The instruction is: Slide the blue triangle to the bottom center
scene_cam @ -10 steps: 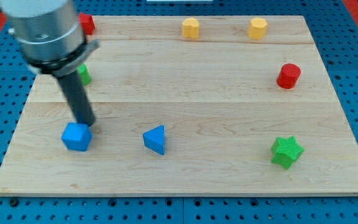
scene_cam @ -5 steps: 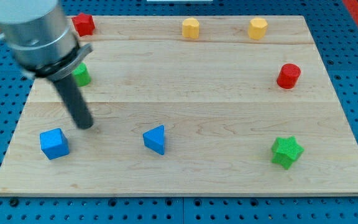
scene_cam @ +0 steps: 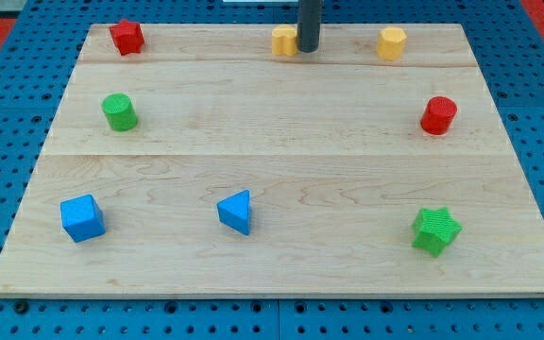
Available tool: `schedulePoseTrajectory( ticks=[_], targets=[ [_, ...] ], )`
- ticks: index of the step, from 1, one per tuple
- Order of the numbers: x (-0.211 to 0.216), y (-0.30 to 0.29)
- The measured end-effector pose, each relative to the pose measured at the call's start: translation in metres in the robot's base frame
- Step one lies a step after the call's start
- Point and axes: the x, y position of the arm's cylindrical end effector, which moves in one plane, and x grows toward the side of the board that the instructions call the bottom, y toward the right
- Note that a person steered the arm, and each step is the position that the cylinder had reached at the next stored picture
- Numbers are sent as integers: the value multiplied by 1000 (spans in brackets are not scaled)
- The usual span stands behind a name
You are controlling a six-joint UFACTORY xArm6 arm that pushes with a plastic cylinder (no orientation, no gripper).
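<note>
The blue triangle lies on the wooden board left of centre, near the view's bottom. My tip is at the view's top centre, right beside a yellow block and far above the blue triangle. Only the lower part of the rod shows.
A blue cube sits at the bottom left. A green cylinder and a red block are on the left. A second yellow block, a red cylinder and a green star are on the right.
The arm has swung from the left side, near the blue cube, up to the view's top centre. The blue cube was pushed left earlier. The blue triangle has not moved.
</note>
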Motion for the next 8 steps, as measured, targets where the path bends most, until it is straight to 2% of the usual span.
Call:
schedulePoseTrajectory(
  ticks=[2,3,4,5,6,7,8],
  targets=[
    [-1,-10],
    [12,12],
    [89,15],
    [153,-34],
    [204,-96],
    [245,-126],
    [272,-113]
  ],
)
